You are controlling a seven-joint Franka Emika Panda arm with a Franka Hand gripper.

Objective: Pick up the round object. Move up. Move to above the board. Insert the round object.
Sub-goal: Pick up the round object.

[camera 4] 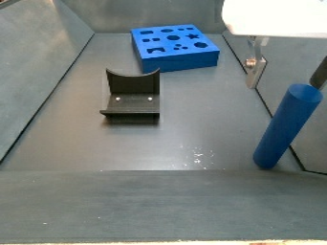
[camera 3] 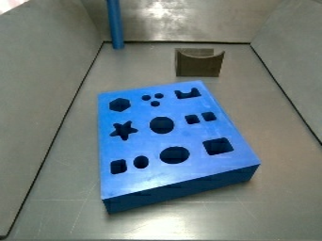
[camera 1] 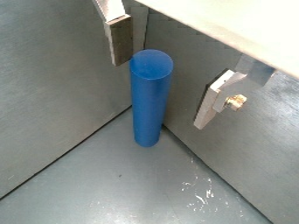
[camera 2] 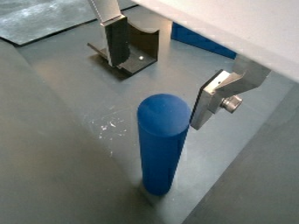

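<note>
Jaws lining up on the standing peg

The gripper (camera 1: 176,70) is hovering with its jaws wide apart around the top of the long, smooth blue cylindrical peg (camera 1: 149,96), which is standing upright in a corner of the grey metal floor (camera 1: 105,188), well away from the thick blue square slab with dark cut-out holes (camera 3: 170,132). Neither silver finger plate (camera 2: 216,98) is touching it. Best play, by the look of it: descending straight, centring, then squeezing below the rim so the peg is staying vertical for insertion.
</note>
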